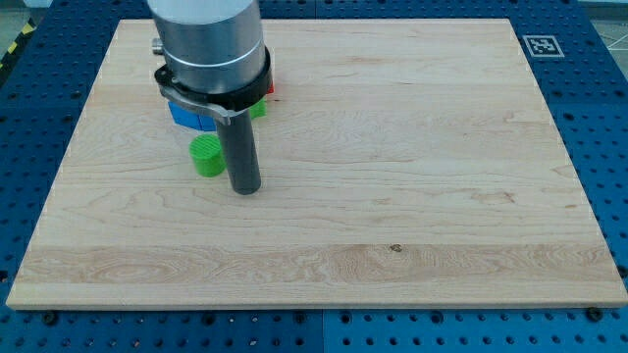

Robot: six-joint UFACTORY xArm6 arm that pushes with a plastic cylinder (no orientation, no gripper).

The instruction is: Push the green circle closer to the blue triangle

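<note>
A green block (206,156), the green circle as far as its shape shows, lies on the wooden board (392,147) at the view's upper left. My tip (245,190) rests on the board just to its right and slightly lower, close to it; contact cannot be told. A blue block (189,116) lies just above the green circle, half hidden by the arm's body (211,44); its shape cannot be made out.
A second green block (258,109) and a red block (268,87) peek out from behind the arm's right side. A fiducial marker (541,45) sits at the board's top right corner. Blue perforated table (608,118) surrounds the board.
</note>
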